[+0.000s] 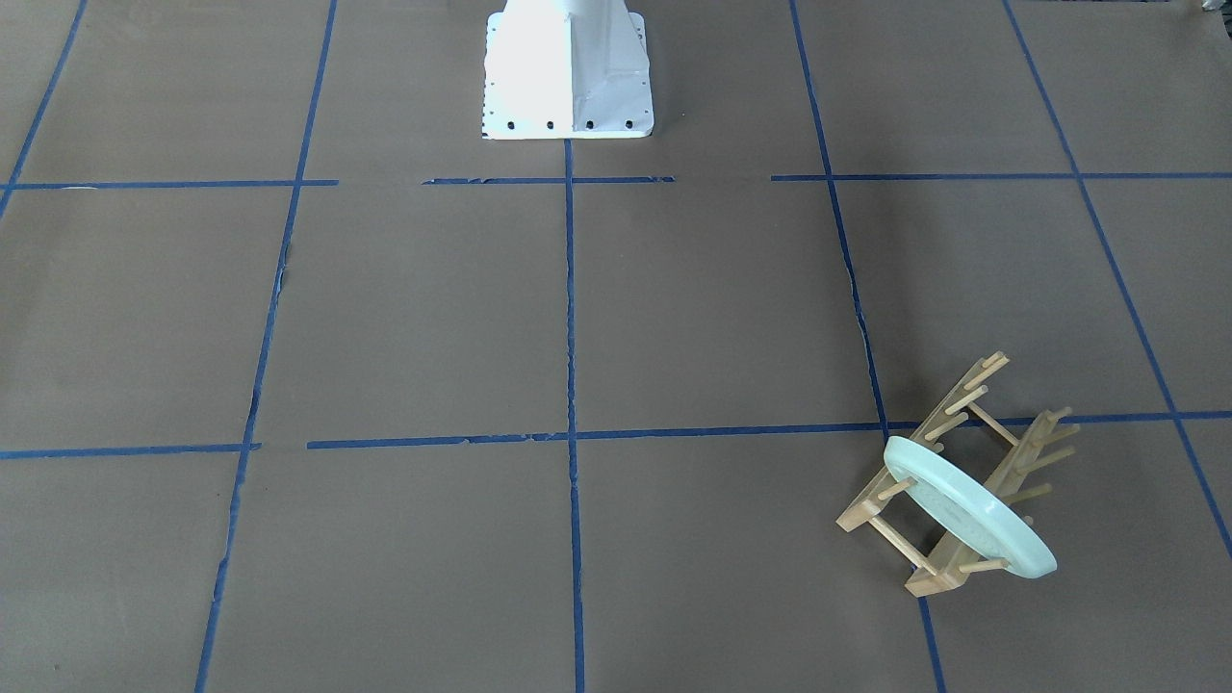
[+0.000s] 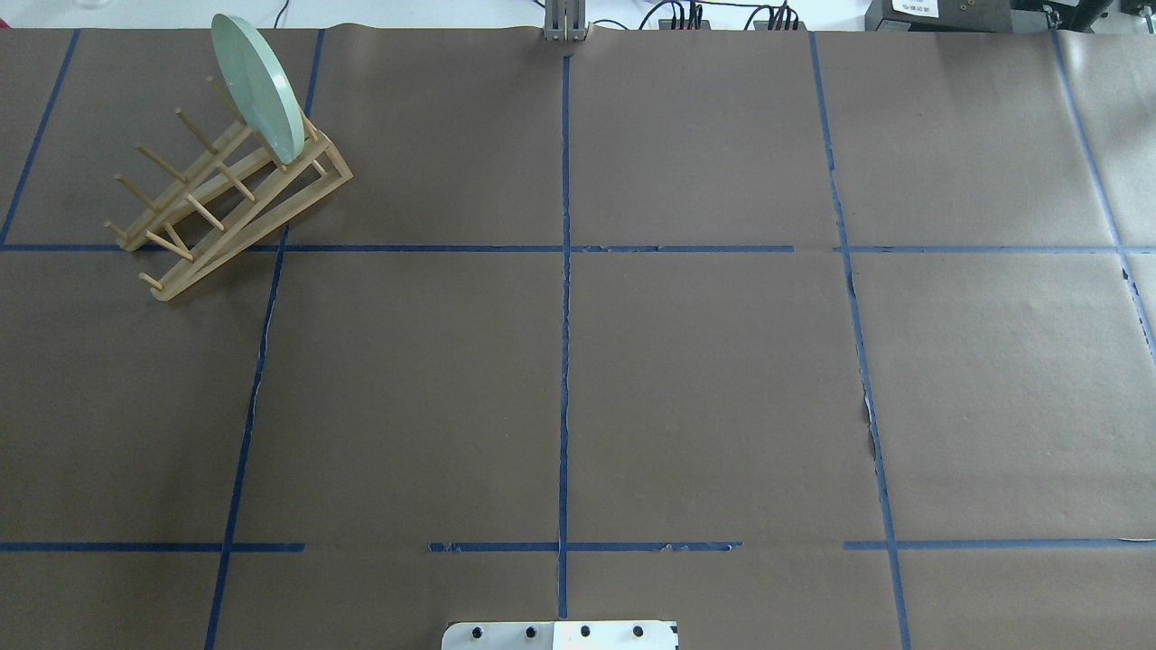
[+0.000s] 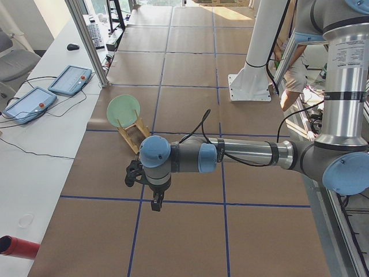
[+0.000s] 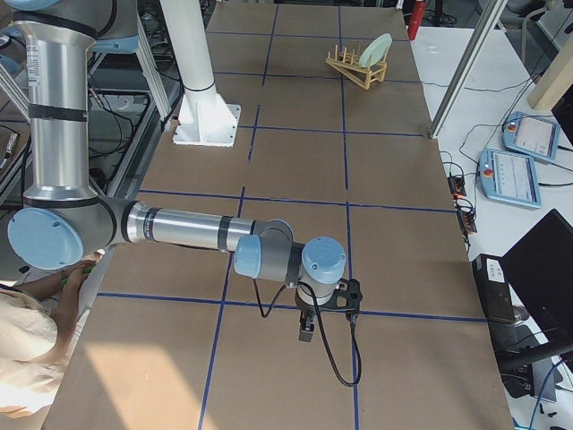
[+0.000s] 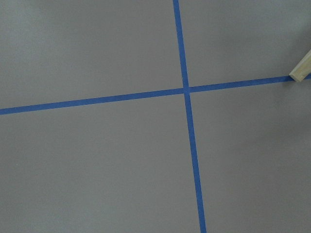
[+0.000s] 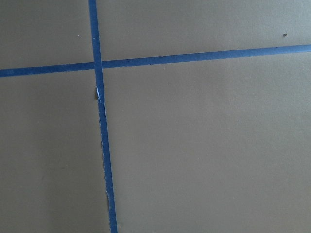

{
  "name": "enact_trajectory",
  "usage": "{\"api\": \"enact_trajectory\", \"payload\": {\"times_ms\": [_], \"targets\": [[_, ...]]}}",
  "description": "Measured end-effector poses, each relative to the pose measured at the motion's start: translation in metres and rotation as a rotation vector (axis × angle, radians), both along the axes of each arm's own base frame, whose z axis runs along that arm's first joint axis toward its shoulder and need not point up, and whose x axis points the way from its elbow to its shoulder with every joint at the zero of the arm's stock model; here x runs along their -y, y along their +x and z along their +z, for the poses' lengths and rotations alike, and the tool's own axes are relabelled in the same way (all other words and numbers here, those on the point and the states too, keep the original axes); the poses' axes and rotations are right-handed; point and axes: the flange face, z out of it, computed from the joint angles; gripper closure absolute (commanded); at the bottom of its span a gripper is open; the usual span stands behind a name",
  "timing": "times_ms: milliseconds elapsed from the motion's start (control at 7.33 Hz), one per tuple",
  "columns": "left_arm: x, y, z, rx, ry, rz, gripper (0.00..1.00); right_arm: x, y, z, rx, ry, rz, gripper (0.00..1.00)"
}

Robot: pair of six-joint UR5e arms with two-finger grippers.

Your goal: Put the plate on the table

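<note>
The plate (image 2: 257, 86) is standing on edge in the wooden rack (image 2: 226, 208) near the far left corner of the tabletop (image 2: 704, 379), so lifting it out and laying it down are both remaining. The left pincer (image 3: 155, 202) and right pincer (image 4: 306, 331) are hanging clear of it; I cannot tell whether their fingers are apart or together.

A white desk (image 3: 57, 127) holds a pendant (image 3: 70, 79); a grey chair (image 3: 12, 57) stands behind; daylight beyond.

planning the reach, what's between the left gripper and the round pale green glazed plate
Exterior left view: only bare brown paper-covered table, then the wooden peg rack holding the round pale green plate, lies beyond the left gripper.
</note>
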Motion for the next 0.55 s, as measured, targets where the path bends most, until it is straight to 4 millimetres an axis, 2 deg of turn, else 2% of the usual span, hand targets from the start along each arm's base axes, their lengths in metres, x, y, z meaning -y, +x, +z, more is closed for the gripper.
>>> {"api": "enact_trajectory", "payload": {"times_ms": [273,545], "targets": [[0.008,-0.001,-0.01,0.004,0.021,0.001,0.0,0.0,0.0,0.0,0.0,0.0,0.0,0.0],[0.033,-0.002,-0.039,0.008,0.083,0.001,0.0,0.0,0.0,0.0,0.0,0.0,0.0,0.0]]}}
